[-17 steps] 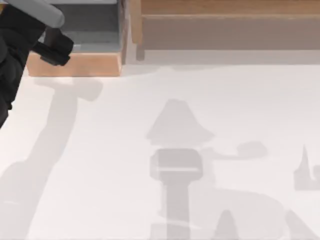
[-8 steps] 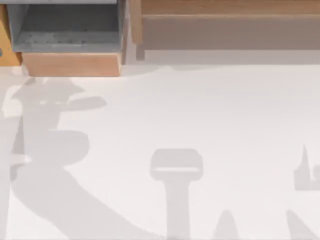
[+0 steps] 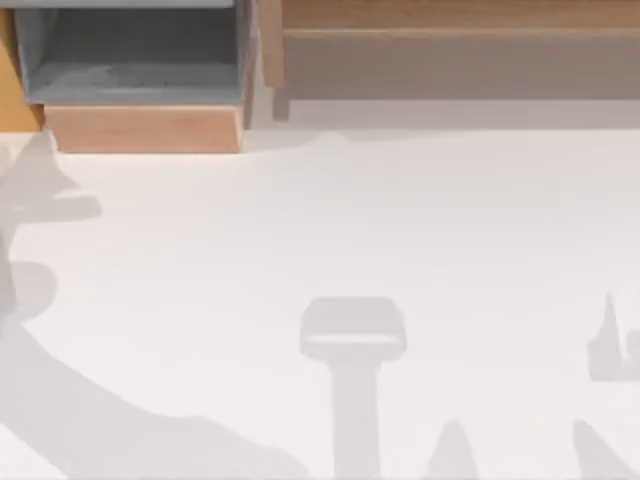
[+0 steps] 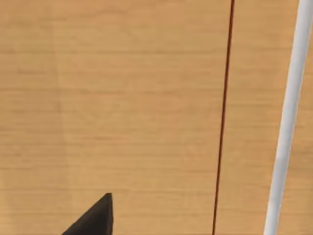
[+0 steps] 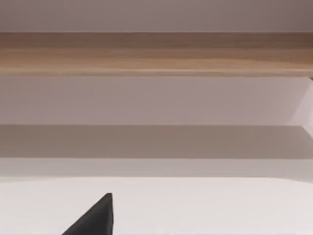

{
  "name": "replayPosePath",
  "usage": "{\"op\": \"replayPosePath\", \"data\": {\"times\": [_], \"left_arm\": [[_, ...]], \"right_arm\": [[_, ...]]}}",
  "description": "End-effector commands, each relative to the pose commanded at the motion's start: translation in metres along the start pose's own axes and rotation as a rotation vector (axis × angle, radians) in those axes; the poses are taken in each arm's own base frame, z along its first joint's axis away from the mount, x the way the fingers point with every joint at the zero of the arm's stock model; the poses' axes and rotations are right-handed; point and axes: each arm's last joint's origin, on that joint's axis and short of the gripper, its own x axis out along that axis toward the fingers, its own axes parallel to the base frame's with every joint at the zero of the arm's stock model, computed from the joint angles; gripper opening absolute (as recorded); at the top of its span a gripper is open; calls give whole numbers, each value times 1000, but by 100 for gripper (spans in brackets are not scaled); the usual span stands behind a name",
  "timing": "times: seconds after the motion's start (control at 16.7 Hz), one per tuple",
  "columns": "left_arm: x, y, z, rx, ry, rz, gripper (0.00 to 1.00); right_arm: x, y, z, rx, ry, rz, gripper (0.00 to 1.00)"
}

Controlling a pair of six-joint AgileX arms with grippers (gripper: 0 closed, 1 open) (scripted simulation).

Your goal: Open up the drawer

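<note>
Jaws of left gripper (image 4: 95,219) and right gripper (image 5: 95,219) cannot be told, one orange-brown drawer (image 3: 16,100) far left, one grey-lined drawer (image 3: 140,128) beside

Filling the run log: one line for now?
orange-brown wooden drawer strip: top view's far left | left gripper: facing light wood panel, white bar | right gripper: facing long pale-brown wooden shelf board

Drawer (image 3: 10,90) at table's far left corner, cut by top view's left edge; I see narrow orange strip only. Grey-lined drawer (image 3: 140,60) and shelf board (image 3: 450,15) clipped at far edge. Left gripper finger (image 4: 95,220) cropped, grip state unreadable.
</note>
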Motion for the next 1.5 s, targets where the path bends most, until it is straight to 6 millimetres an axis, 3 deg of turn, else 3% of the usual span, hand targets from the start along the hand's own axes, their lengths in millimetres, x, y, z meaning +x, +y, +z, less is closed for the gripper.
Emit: {"op": "replayPosePath", "data": {"times": [0.24,0.6,0.84,1.5], "left_arm": [[1,0,2,-2,-1,-3,100],[24,0,0,0,0,0,100],[25,0,0,0,0,0,100],[25,0,0,0,0,0,17]], "right_arm": [[0,0,0,0,0,0,100],[0,0,0,0,0,0,100],[0,0,0,0,0,0,100],[0,0,0,0,0,0,100]]}}
